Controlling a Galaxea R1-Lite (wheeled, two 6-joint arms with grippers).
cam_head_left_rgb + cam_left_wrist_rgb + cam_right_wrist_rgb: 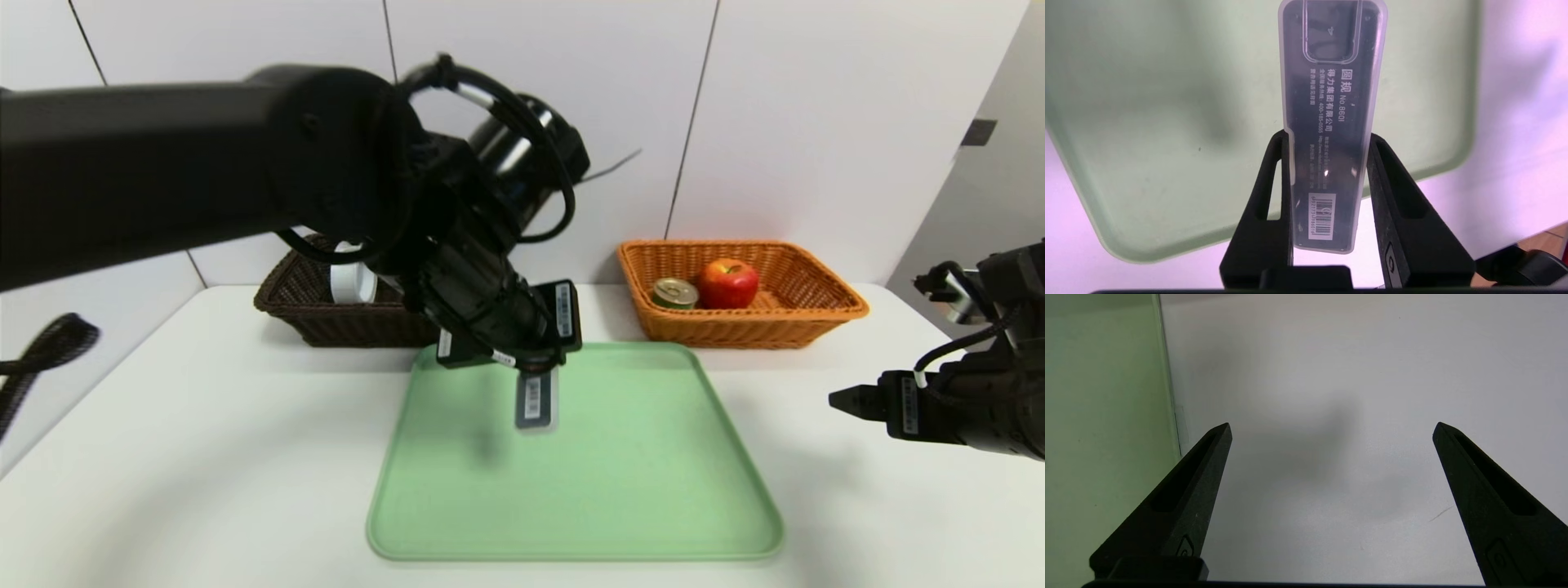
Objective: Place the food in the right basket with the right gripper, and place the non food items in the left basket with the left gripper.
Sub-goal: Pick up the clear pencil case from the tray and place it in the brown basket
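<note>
Dark basket half behind arm

Only readable txt is on the grey case, white print on its dark face: big chars "圆规" w/ "No.8601", then "得力集团有限公司" beside it & a phone no. "400-185-0555". Near the end held by the jaws sits a white barcode sticker; its digits are too small to read for sure. Small white labels on the arms in head view can't be read.

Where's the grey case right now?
Head view, centre: the grey case hangs clamped in the left hand, above the green tray, in front of the dark basket.
</note>
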